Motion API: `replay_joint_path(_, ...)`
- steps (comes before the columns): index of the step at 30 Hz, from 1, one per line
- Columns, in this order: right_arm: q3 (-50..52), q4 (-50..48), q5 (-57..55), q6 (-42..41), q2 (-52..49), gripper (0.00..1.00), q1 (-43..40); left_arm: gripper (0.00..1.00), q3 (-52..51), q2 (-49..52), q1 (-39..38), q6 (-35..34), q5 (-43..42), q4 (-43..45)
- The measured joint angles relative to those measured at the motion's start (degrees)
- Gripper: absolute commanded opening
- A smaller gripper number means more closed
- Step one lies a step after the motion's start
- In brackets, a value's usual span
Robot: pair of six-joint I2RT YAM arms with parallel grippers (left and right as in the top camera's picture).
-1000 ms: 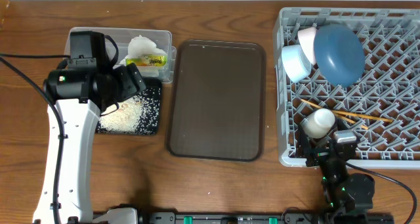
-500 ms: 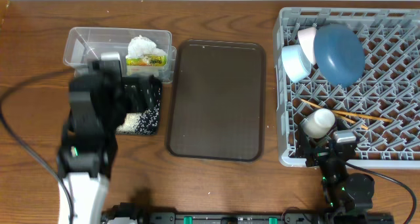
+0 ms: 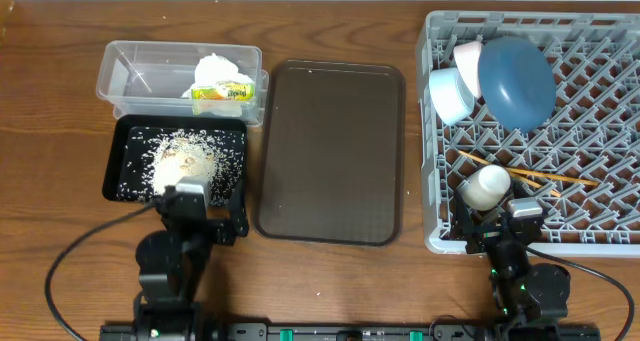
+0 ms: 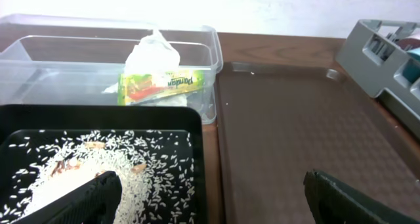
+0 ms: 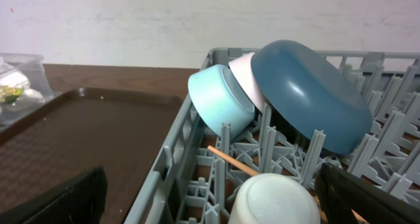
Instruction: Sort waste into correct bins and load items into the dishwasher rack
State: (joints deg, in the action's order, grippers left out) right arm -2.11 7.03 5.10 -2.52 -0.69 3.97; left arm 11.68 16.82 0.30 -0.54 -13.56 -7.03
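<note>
Green wrapper (image 4: 164, 86) shows lettering in left wrist and overhead views.

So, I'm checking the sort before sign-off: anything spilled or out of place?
Nothing spilled: the rice lies inside the black tray. Only the chopsticks look untidy, lying slanted across the rack beside the white cup.

Robot lab, wooden table (image 3: 50, 131), plain white wall (image 5: 131, 20)
</note>
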Motion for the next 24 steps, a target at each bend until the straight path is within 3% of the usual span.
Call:
replay_joint_path(15,0.0,0.0,0.0,0.0,0.0,0.99,0.0,0.91,-10.2,-12.3,0.0,0.4,0.5,7.6)
replay_joint_path(24,0.0,0.0,0.0,0.0,0.0,0.99,0.0,0.91,-10.8,-15.8,0.0,0.4,3.0,6.5)
